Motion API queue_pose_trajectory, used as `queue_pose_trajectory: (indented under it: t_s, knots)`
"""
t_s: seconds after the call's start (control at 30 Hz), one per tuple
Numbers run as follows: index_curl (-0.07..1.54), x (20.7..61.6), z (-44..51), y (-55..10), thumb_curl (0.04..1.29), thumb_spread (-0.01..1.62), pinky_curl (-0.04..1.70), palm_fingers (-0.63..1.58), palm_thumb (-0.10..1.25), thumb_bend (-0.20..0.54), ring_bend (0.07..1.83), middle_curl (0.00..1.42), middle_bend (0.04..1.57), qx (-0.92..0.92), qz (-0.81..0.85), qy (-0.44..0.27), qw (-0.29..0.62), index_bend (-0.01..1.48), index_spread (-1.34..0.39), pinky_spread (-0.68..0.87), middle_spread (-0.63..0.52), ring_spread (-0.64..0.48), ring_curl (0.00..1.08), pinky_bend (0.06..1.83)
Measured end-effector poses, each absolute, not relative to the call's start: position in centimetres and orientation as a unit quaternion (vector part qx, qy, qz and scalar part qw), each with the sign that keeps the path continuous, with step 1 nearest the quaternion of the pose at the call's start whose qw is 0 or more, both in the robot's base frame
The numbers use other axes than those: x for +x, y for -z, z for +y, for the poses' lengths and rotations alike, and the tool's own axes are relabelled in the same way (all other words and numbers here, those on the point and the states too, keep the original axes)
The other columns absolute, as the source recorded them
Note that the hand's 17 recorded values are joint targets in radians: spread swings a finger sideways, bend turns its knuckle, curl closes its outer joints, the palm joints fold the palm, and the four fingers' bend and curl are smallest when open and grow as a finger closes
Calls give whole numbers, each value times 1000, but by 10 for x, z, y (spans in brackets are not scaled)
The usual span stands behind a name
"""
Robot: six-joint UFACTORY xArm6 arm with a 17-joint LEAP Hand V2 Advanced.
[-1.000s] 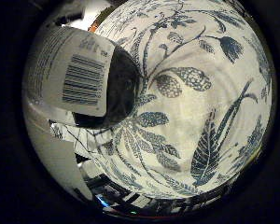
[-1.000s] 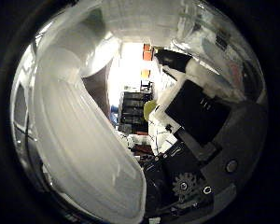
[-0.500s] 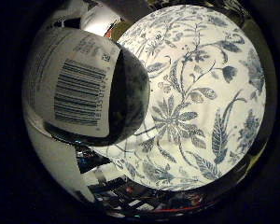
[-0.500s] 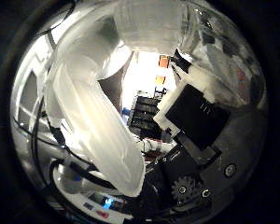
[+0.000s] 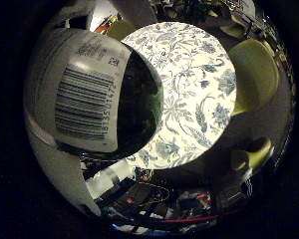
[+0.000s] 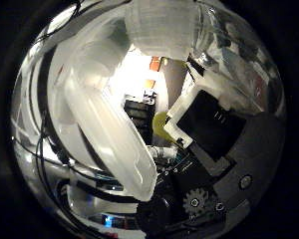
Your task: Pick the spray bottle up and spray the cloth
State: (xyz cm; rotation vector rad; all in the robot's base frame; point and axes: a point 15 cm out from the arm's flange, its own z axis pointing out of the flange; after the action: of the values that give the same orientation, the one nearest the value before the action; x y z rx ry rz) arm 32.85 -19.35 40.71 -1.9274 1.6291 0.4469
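**Spray bottle in hand, high over the patterned table**

We have the spray bottle [image 5: 89, 107] pressed close to the palm: its labelled body, barcode toward us, fills one side of the little-finger view, and its translucent trigger and head [image 6: 109, 134] loom large in the thumb view. The hand [image 6: 214, 134] shows white and black finger parts alongside the sprayer head, apparently wrapped about the bottle, so we judge the fingers clenched on it, though full contact is hidden. The bottle hangs in the air, above a round table with a blue floral cloth [image 5: 189, 94], its edge ringed by yellow-green chairs [image 5: 251, 74].

On handling, we judge the bottle a light, stiff plastic thing whose smooth label may slip and whose liquid, if any, shifts the weight. The best hold seems to be the neck just under the head, leaving one finger free for the trigger. The trigger is thin and springy; a squeeze could twist the bottle in the grip.
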Motion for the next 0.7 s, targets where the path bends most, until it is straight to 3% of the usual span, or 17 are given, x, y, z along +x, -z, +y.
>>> queue_pose_trajectory:
  t_s: [0.37, 0.7]
  knots:
    - [976, 315, -103, -406, 641, 1079, 1339, 1096, 1046, -12, 1323, 718, 1358, -753, 642, -75, 120, 1036, -275, -183, -122, -234, 830, 1070]
    - [978, 312, -26, -380, 616, 1083, 1355, 1098, 1057, -12, 1320, 714, 1358, -775, 630, -46, 0, 1032, -276, -187, -125, -236, 839, 1060]
